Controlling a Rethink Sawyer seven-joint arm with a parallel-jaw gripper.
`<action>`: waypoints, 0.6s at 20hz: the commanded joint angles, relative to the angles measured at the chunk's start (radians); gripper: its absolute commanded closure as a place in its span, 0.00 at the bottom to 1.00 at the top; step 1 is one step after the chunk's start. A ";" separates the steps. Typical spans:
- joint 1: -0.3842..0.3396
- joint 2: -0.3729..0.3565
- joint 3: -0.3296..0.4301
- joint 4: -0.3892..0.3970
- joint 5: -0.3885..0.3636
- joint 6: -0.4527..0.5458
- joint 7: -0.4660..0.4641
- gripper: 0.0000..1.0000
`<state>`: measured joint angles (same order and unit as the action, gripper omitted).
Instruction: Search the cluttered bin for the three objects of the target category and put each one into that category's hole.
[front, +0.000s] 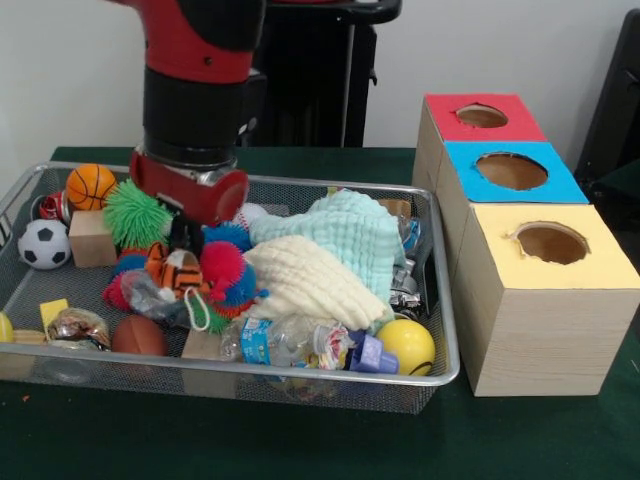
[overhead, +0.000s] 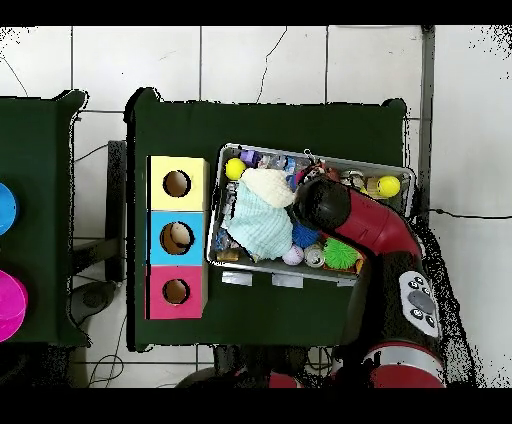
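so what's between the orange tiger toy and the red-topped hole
In the front view, the pale green cloth and cream cloth heaped in the bin lie between the tiger and red-topped hole.

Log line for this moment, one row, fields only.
arm: over bin | gripper: holding tiger toy | red hole: nothing visible inside

Silver wire-mesh bin (front: 440, 372) on a green table (front: 560, 440), holding: orange basketball (front: 91, 185), soccer ball (front: 44, 243), wooden block (front: 92, 238), green spiky ball (front: 138, 213), orange striped tiger plush (front: 178, 270), red-and-blue spiky ball (front: 228, 272), mint cloth (front: 350, 240), cream cloth (front: 305, 280), plastic bottle (front: 275, 340), yellow ball (front: 406, 346), brown football (front: 139, 336). Red and black arm descends over the bin's left half, its gripper (front: 183, 236) holding the tiger plush, fingers largely hidden. Beside the bin, right: three wooden boxes in a row, red-topped hole (front: 482, 116) farthest, blue-topped hole (front: 511, 171) in the middle, yellow-topped hole (front: 551, 243) nearest.
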<state>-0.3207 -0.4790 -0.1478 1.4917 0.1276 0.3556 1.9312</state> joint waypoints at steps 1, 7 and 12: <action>-0.059 0.130 0.064 0.018 -0.028 -0.058 0.100 1.00; -0.081 0.167 0.053 -0.035 -0.041 -0.046 0.065 0.00; -0.079 0.173 0.028 -0.050 -0.040 -0.044 0.077 0.00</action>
<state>-0.3997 -0.3636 -0.1553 1.4577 0.1278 0.3152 1.9312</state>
